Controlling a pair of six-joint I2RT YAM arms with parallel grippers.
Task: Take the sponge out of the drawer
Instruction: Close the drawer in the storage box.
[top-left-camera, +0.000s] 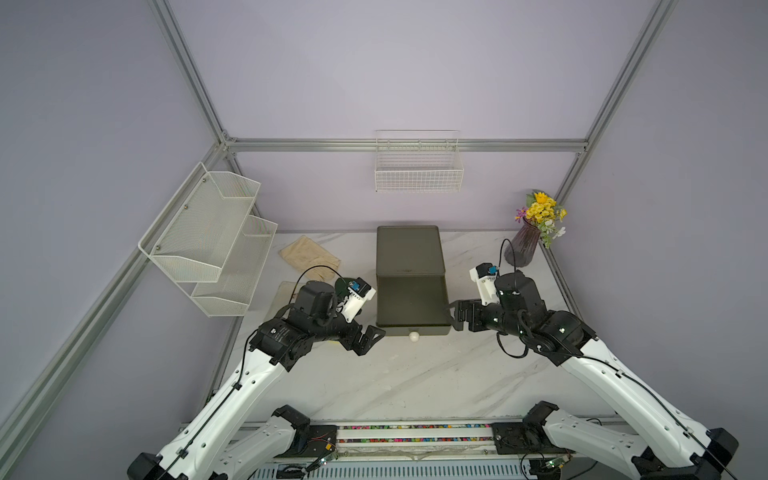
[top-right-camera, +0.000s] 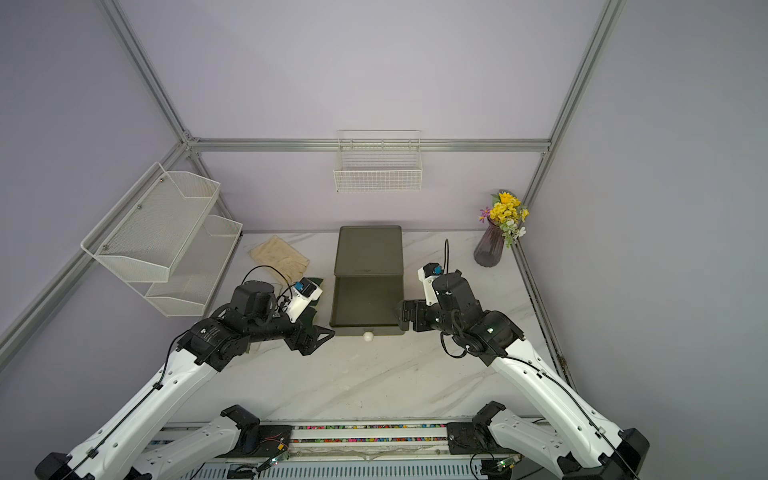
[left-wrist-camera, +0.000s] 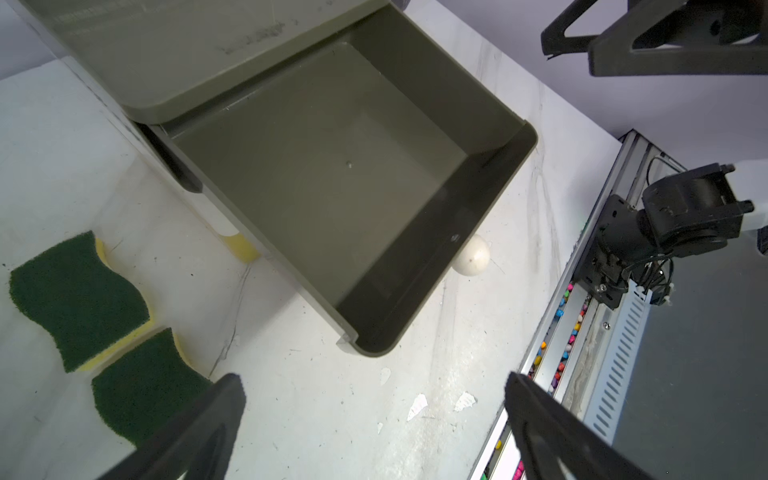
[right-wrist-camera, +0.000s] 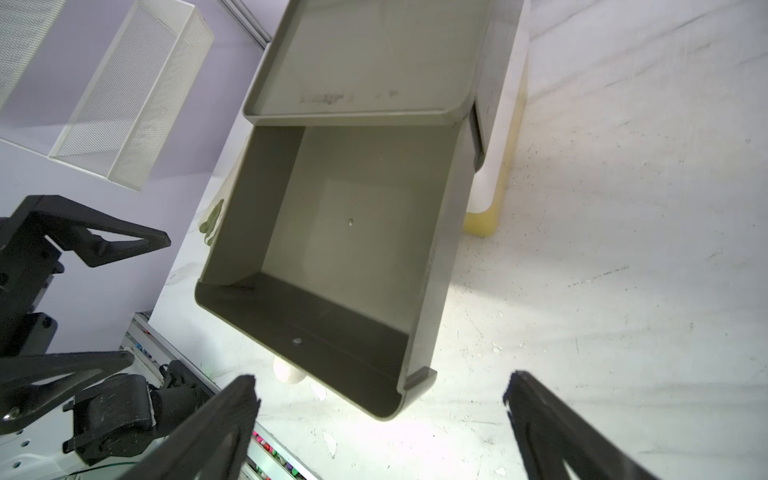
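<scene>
With the drawer (left-wrist-camera: 332, 187) empty and two sponges (left-wrist-camera: 79, 299) on the table (left-wrist-camera: 332, 415) at lower left of the left wrist view, retract the wide, empty left gripper (left-wrist-camera: 374, 382) and right gripper (top-left-camera: 453, 316) clear of the drawer walls.

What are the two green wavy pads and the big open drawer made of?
Green wavy pads: probably foam sponge, with a yellow body under a rough, fibrous dark green top. Drawer: looks like moulded plastic, olive, smooth, dull sheen, rounded corners.
</scene>
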